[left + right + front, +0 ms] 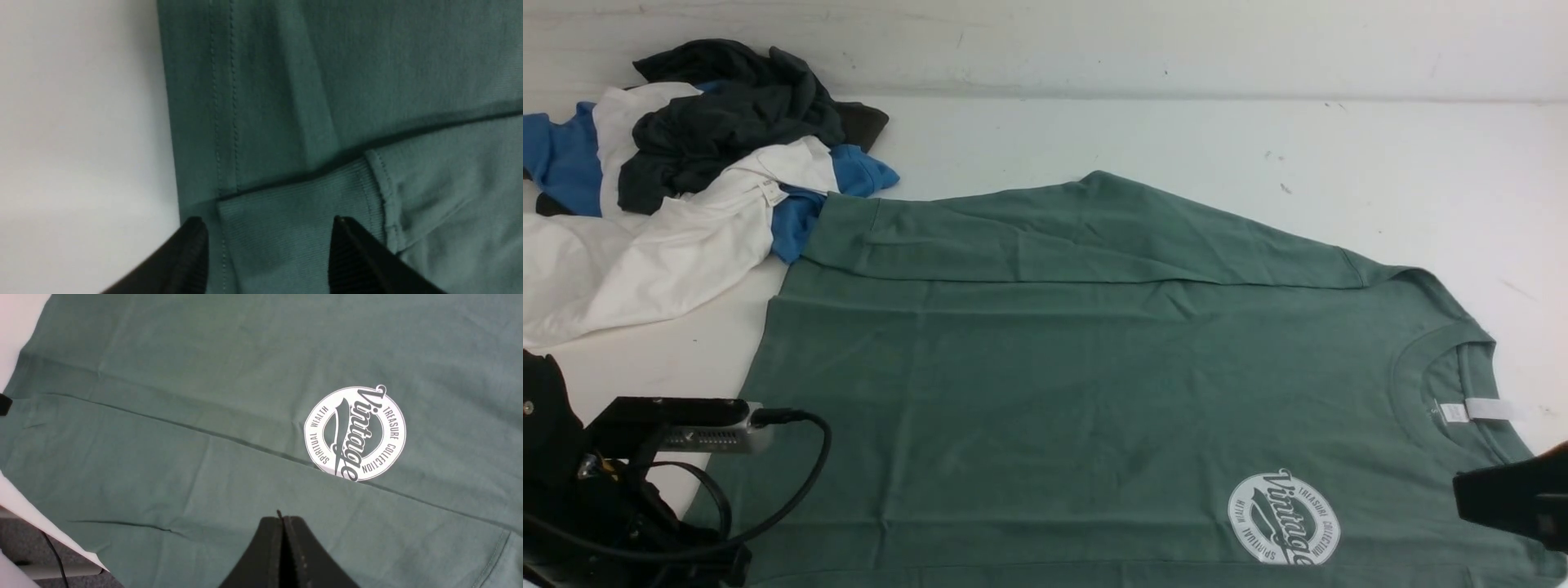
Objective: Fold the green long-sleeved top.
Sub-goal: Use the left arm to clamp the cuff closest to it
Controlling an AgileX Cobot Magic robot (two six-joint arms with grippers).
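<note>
The green long-sleeved top (1054, 392) was laid flat on the surface (1176, 131), filling the frame's lower centre. The left pincer (265, 228) was held spread over its cuff (294, 204), probably so the sleeve (449, 183) lay folded; the right pincer (282, 520) was shut, empty

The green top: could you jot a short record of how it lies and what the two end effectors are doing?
garment: green long-sleeved top, spread flat on the white table, neck toward robot's right
sleeves: far sleeve folded across the body; a cuff lies on the body by the hem
logo: round, white, face up
left end effector: open, above the cuff
right end effector: shut, empty, above the top near the logo
nearby: pile of blue, white and dark garments, far left
</note>
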